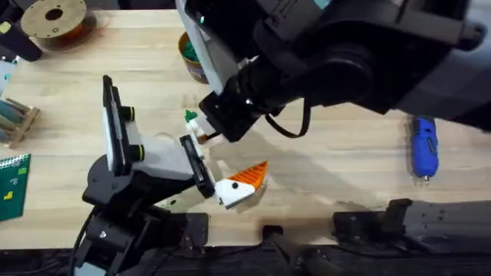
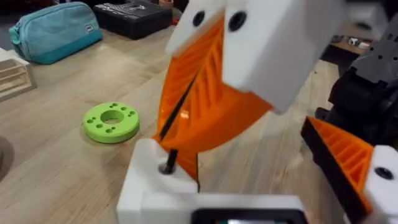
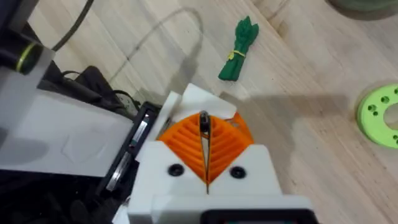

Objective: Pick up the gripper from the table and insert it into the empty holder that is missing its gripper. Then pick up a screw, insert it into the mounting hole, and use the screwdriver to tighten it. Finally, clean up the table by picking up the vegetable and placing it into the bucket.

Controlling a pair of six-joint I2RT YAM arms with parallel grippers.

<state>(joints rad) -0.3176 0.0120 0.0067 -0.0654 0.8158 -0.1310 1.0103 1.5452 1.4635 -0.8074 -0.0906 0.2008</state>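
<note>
Screw (image 3: 204,123), small and dark, pinched upright between the clenched orange ribbed pads of the right gripper (image 3: 205,134). Its lower end meets a hole in the white holder block (image 2: 149,180) on one finger of the left gripper (image 1: 234,184). The left jaws stand released and wide apart, and the other finger carries an orange ribbed tip. In the overhead view both grippers meet near the table's centre. The vegetable (image 3: 236,50), a slim dark green bundle with a yellow band, lies flat on the wood at about 11 o'clock from them. The bucket (image 1: 190,57), partly hidden by the right arm, sits toward 12 o'clock. The blue screwdriver (image 1: 423,146) lies well apart at 3 o'clock, with its bit pointing toward 6 o'clock.
</note>
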